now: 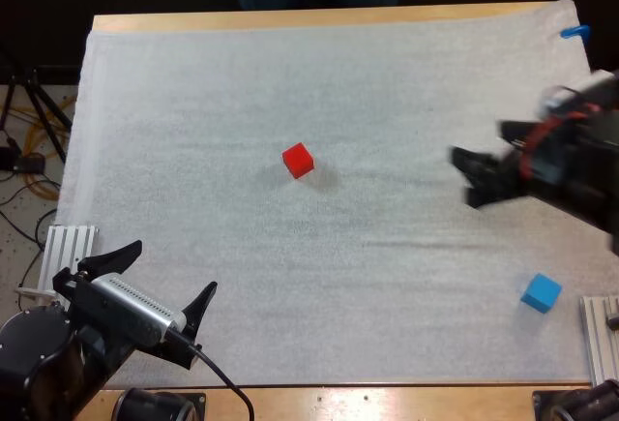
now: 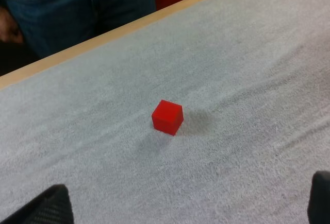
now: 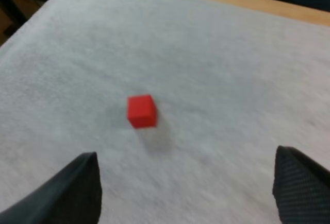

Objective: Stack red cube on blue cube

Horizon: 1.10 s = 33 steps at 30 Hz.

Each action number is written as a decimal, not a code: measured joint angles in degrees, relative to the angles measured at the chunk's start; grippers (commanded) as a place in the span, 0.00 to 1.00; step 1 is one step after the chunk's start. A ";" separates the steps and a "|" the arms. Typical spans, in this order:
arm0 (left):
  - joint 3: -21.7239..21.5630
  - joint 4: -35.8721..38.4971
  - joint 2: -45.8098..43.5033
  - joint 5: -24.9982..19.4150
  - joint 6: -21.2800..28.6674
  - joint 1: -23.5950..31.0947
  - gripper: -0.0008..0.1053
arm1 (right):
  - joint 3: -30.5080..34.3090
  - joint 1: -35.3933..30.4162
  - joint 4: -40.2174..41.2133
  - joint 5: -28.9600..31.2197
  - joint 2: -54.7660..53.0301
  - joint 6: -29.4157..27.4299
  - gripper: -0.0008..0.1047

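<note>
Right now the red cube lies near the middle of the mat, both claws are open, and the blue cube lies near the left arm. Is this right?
No. The high view shows the blue cube at the near right corner of the mat. The red cube is central; left claw and right claw are open.

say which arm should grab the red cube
Right, likely: the right pincer is open, aimed at the red cube, and the blue cube lies on its side, far from the left pincer.

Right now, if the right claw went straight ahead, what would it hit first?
Likely the red cube: it lies ahead of the open right gripper, only bare mat between, though depth is unclear.
</note>
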 measured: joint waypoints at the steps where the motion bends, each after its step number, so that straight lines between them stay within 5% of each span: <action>1: 0.00 0.00 0.00 0.00 0.00 0.00 0.83 | -0.29 1.20 -0.77 0.74 1.14 0.06 0.65; 15: 0.00 0.00 0.00 0.00 0.00 0.00 0.83 | -17.28 15.67 -5.00 14.02 30.70 0.84 0.65; 33: 0.00 0.00 0.00 0.00 0.00 0.00 0.83 | -32.30 16.72 -5.04 12.87 56.32 2.65 0.65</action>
